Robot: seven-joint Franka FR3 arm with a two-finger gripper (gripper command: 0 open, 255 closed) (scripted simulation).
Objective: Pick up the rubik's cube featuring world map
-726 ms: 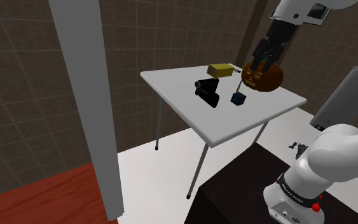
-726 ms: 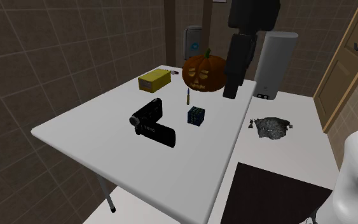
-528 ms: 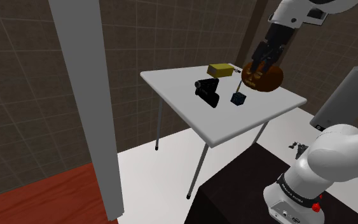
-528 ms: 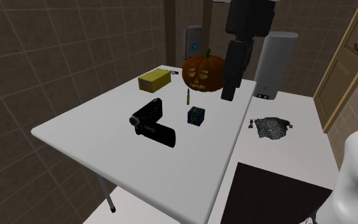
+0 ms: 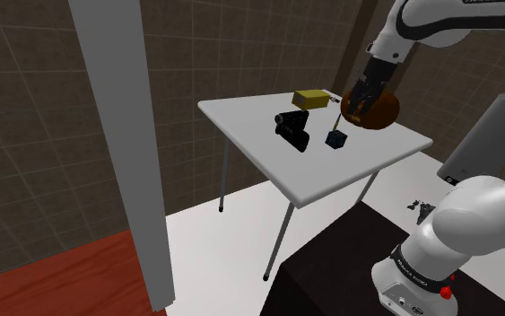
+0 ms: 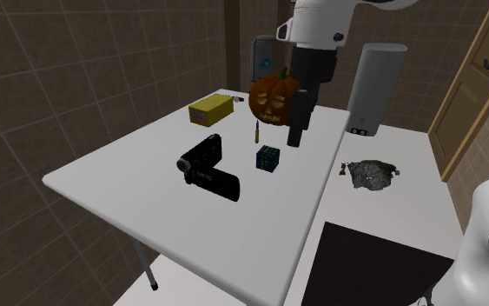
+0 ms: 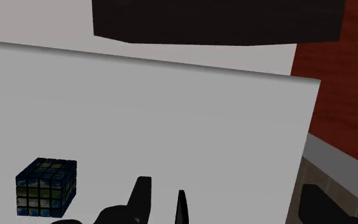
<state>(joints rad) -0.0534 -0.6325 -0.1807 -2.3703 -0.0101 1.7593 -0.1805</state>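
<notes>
claw (image 7: 160, 186) released, fingers wide apart, nothing between them. map cube (image 7: 46, 186) on table (image 7: 190, 121), off to claw's side, not touching.

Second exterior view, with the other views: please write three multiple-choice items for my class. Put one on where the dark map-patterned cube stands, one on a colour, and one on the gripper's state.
1. Where is the dark blue map-patterned cube?
A. on a chair
B. on the white table, beside the black camcorder
C. on a shelf

2. What colour is the carved pumpkin?
A. orange
B. green
C. white

3. What state is the black gripper in?
A. shut on the cube
B. shut on the camcorder
C. open, clasping nothing

Key:
1 B: the cube stands on the tabletop next to the camcorder.
2 A: the pumpkin's skin is plainly orange.
3 C: the wrist view shows the fingers apart, with bare table between them and the cube off to one side.
</notes>
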